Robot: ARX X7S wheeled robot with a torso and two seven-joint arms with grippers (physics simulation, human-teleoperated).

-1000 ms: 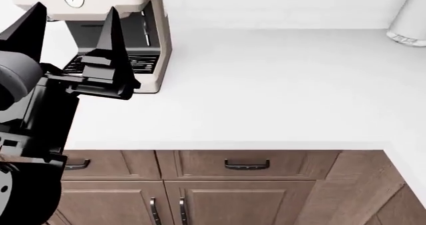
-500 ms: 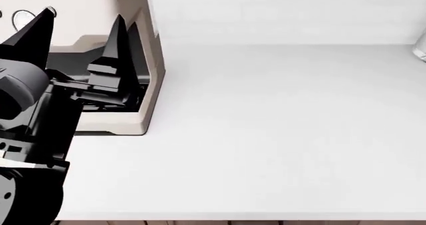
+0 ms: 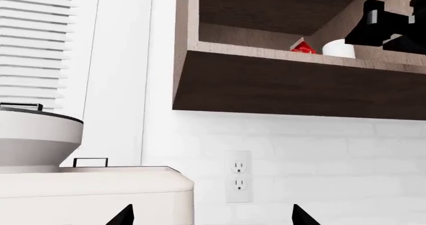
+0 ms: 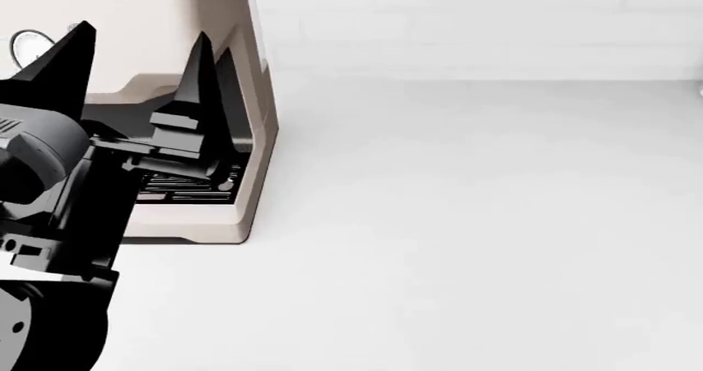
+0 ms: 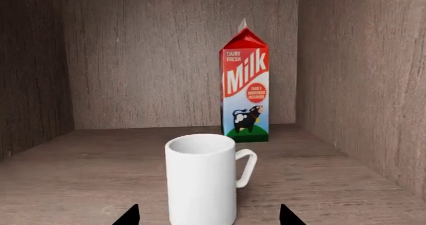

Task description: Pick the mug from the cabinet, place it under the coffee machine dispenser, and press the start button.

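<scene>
The right gripper (image 5: pixel 207 220) has its fingers apart, the two tips showing either side of the mug (image 5: pixel 201 179), which stands upright on the cabinet (image 5: pixel 100 170) shelf with its handle turned toward the cabinet's right wall. The tips flank the mug's base but no contact shows, so the mug is not yet held. A milk carton (image 5: pixel 246 93) stands behind it, nearer the back wall and apart from it.

The left gripper (image 4: pixel 137 99) is also spread wide and empty, held up in front of the coffee machine (image 4: pixel 220 9). From the left wrist camera the mug (image 3: pixel 338 47) shows as a white rim on the shelf above, with the right arm (image 3: pixel 389 25) reaching in beside it.

Over the last second the head view has risen: the drawers below the counter (image 4: pixel 472 223) have dropped out of sight and the machine sits lower in view, its dispenser (image 4: pixel 165 99) recess partly behind the left fingers. That suggests the torso has lifted to bring the right arm level with the shelf. The next step is likely to close on the mug.
</scene>
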